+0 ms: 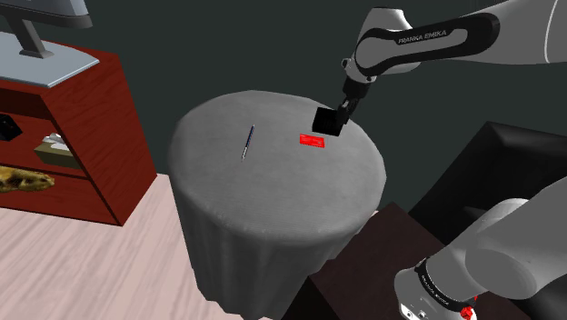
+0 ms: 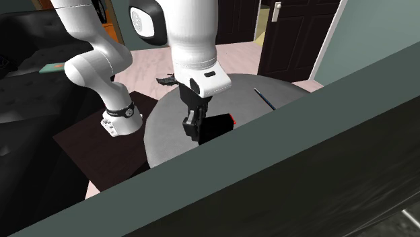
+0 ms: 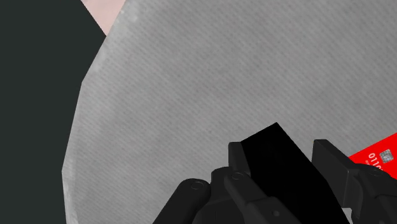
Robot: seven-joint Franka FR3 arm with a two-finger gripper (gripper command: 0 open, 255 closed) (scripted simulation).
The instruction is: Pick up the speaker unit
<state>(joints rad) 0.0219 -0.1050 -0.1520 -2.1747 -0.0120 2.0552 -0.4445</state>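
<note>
One black two-finger pincer (image 3: pixel 284 159) is closed on one plain black box-shaped speaker unit (image 3: pixel 270 143), clasping its flat opposite sides at the round grey cloth-covered tabletop (image 1: pixel 273 177); contact with the cloth cannot be determined. Judgement: rigid, light, smooth-faced, liable to slip; hold the flat faces squarely. One flat red card (image 1: pixel 312 140) lies just beside it; farther off, one thin dark pen (image 1: pixel 247 143).

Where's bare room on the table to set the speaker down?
Widest bare cloth: the table's near half in the shoulder view, below pen and red card. Also left of the pen there. Crowded by the card, under the gripper holding the black speaker.
</note>
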